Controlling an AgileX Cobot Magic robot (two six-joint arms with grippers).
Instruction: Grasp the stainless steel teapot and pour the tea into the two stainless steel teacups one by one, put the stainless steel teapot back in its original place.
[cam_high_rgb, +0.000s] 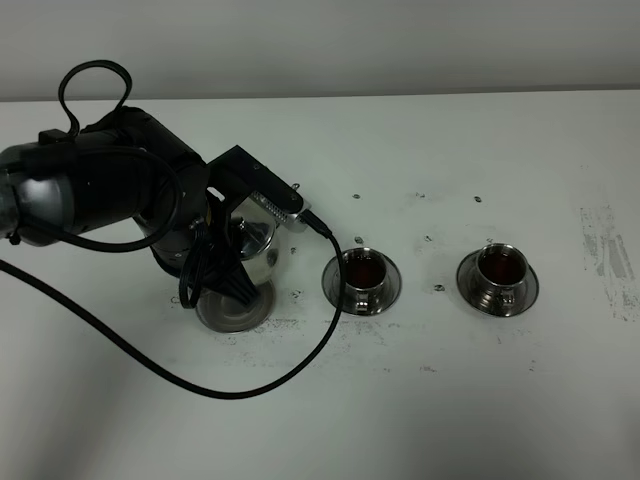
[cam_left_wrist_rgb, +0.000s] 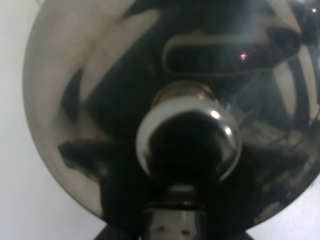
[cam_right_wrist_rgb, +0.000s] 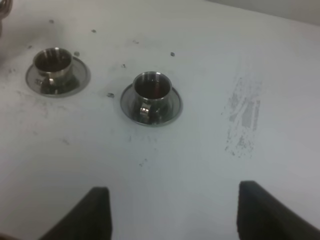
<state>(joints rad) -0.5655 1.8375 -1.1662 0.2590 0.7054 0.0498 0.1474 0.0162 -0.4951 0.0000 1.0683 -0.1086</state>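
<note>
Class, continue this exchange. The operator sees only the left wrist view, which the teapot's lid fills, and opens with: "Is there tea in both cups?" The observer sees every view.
Observer: Yes. The exterior view shows dark tea in the left teacup and in the right teacup.
Operator: Where is the teapot's saucer?
Observer: The saucer shows just below the teapot in the exterior view, partly hidden by the arm. I cannot tell if they touch.
Operator: And the right gripper?
Observer: The right gripper is open and holds nothing.
</note>
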